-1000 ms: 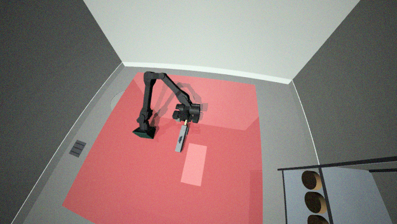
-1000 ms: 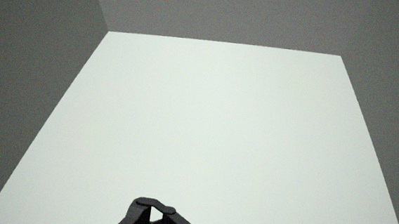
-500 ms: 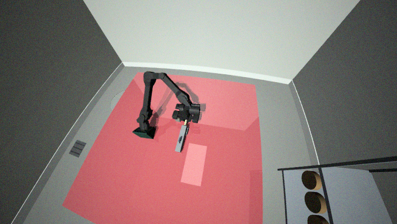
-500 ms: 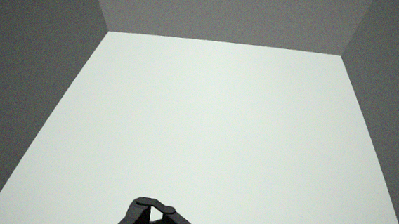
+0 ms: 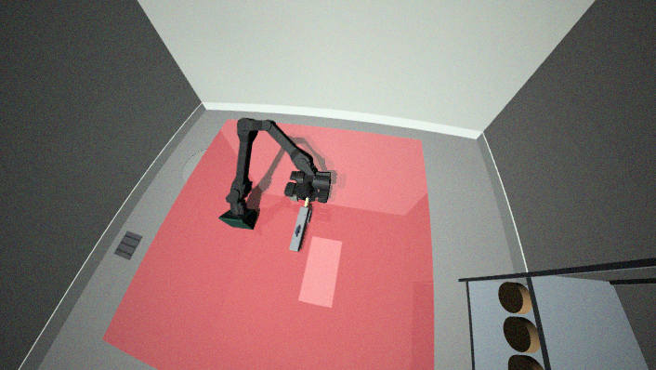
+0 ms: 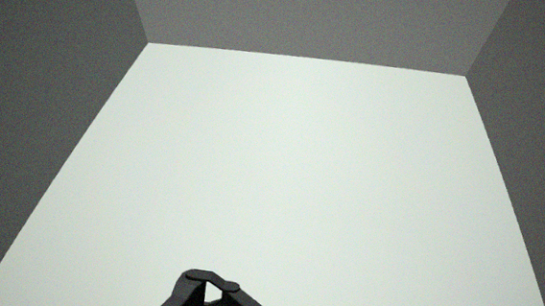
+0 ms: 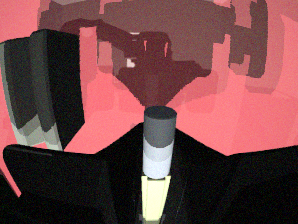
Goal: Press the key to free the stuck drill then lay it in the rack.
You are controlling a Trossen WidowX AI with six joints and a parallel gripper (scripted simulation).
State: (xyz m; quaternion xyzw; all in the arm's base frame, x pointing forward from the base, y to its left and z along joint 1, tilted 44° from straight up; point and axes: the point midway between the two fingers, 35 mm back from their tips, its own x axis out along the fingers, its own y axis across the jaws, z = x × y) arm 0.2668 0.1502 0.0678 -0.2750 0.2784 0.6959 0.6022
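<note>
While the arm stoops over the red mat, this is how it looks from where I stand:

Top view, arm: its base [image 5: 228, 221] sits on the red mat [image 5: 186, 279], the links fold over, and the gripper [image 5: 307, 201] points down at the near end of a grey block [image 5: 299, 230].
Top view, drill: only a pale stub [image 5: 306, 203] shows between wrist and block; I take this for the drill's end, where it meets the block.
Top view, key: a dark mark [image 5: 297, 229] on the block's top may be it; too small to be sure.
Top view, rack: a pale rectangle [image 5: 321, 271] lies just beyond the block, only the ceiling lamp's reflection, not the laying place. A shelf frame [image 5: 530, 274] stands well apart.
Exterior view: only the arm's elbow [image 6: 208, 281] against a pale wall; nothing of the task.
Wrist view, grip: the fingers are drawn nearly together and clamp the yellowish shank of the drill [image 7: 158, 163], its grey tip pointing away.
Progress: grasp made, I judge. Whether the key has been pressed I cannot tell; carrying the drill over and laying it in the rack remain.
</note>
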